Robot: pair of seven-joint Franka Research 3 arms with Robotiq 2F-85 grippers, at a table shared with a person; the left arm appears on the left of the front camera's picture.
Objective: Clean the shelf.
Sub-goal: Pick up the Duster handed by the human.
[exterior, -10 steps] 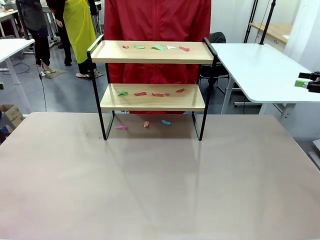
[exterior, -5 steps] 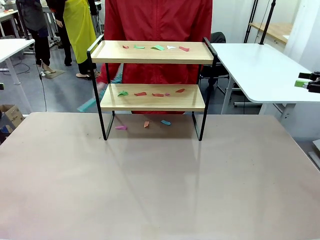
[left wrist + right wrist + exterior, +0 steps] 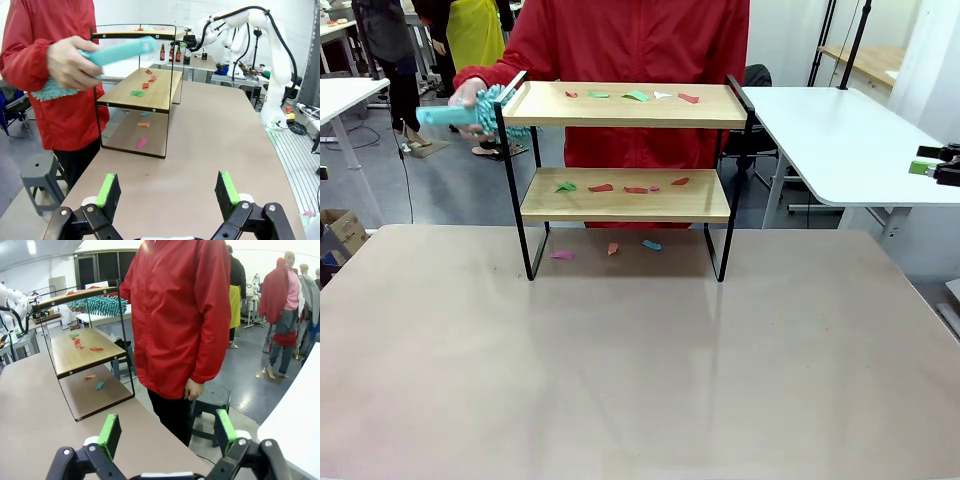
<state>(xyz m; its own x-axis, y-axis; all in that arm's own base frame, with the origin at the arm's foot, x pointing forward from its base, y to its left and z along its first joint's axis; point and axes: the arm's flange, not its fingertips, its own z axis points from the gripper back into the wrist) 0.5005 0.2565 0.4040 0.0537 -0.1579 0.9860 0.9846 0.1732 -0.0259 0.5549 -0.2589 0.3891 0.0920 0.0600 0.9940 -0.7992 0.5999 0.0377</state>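
The shelf (image 3: 625,195) stands at the far middle of the table, with small coloured paper scraps (image 3: 636,96) on its top board, more on the lower board and on the table beneath. Behind it a person in a red jacket (image 3: 640,40) holds a teal duster (image 3: 470,112) at the top board's left end. The left wrist view has the hand (image 3: 70,62) on the duster handle beside the shelf (image 3: 140,90), well beyond my open left gripper (image 3: 167,190). My right gripper (image 3: 167,432) is open and empty, off to the side of the shelf (image 3: 80,352) and duster (image 3: 100,305).
The brown tabletop (image 3: 640,380) stretches bare in front of the shelf. A white table (image 3: 840,140) stands at the right, where my right gripper (image 3: 920,159) hangs at the picture's edge. A grey stool (image 3: 207,400) sits by the person. Other people stand far back.
The person's hand has brought the teal duster up from below the shelf's left side to the left end of the top board. Both grippers have stayed still and open.
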